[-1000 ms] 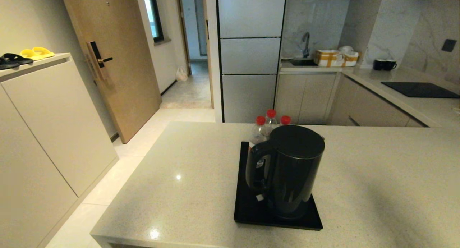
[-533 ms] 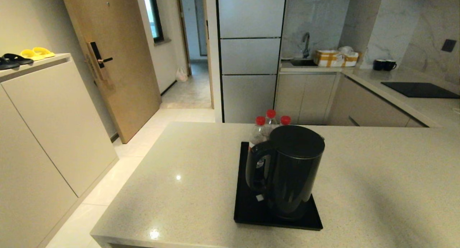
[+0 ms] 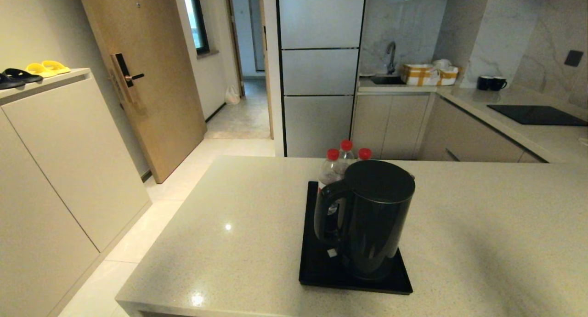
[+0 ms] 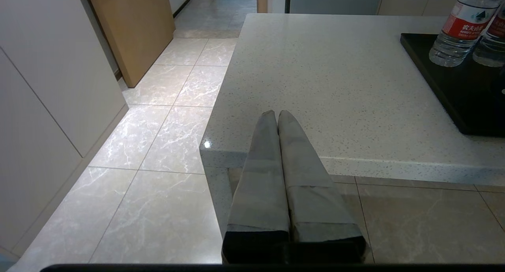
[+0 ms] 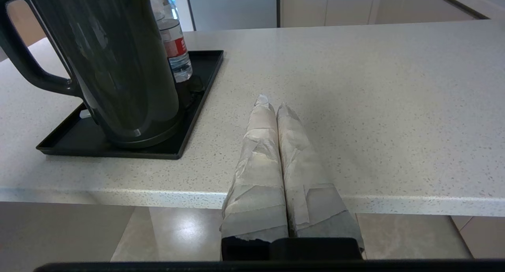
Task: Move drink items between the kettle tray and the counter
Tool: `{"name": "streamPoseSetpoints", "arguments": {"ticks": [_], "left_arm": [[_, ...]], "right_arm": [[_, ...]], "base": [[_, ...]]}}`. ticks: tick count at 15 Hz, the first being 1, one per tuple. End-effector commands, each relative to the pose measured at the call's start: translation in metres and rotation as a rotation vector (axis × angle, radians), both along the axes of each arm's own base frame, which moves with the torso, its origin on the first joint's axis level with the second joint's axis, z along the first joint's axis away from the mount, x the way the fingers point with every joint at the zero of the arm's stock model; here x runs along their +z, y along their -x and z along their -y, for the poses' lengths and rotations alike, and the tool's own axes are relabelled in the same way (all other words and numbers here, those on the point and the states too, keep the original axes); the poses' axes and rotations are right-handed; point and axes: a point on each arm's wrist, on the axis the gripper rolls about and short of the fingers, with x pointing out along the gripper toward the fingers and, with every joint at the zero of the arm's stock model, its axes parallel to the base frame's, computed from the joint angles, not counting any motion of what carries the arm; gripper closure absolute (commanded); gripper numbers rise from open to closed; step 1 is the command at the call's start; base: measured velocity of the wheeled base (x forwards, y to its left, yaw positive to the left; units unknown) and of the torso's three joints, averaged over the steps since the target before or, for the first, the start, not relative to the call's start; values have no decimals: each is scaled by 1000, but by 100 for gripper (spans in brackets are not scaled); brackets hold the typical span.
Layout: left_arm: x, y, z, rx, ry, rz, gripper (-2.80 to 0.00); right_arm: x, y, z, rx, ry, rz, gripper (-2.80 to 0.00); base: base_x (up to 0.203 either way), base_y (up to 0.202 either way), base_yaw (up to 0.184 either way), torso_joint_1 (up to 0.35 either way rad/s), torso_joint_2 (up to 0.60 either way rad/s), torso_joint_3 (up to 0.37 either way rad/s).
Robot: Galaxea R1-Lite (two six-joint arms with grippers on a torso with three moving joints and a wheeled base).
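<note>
A tall glossy black kettle [image 3: 374, 216] [image 5: 118, 63] stands on the black kettle tray [image 3: 317, 271] [image 5: 197, 102], its loop handle turned to the left. The tray lies on the beige speckled counter [image 3: 239, 225] [image 4: 335, 79] [image 5: 355, 86]. Neither gripper shows in the head view. My left gripper [image 4: 276, 115] is shut and empty, hovering at the counter's near left corner. My right gripper [image 5: 272, 102] is shut and empty too, over the counter's front edge to the right of the tray, apart from the kettle.
Three red-capped water bottles [image 3: 342, 163] [image 4: 459, 27] stand at the tray's far end behind the kettle. A cream cabinet with sandals [image 3: 27, 71] is at the far left. A black cooktop [image 3: 535, 115] and mugs [image 3: 490, 82] are on the back right counter.
</note>
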Motion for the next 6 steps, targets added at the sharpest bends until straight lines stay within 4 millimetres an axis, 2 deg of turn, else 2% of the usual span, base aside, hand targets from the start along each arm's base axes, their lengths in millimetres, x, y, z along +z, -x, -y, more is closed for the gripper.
{"name": "streamPoseSetpoints", "arguments": {"ticks": [1,6], "left_arm": [[0,0,0,1,0,0,0],[0,0,0,0,0,1,0]], "right_arm": [[0,0,0,0,1,0,0],[0,0,0,1,0,-1,0]], "base": [[0,0,0,0,0,0],[0,0,0,0,0,0]]}}
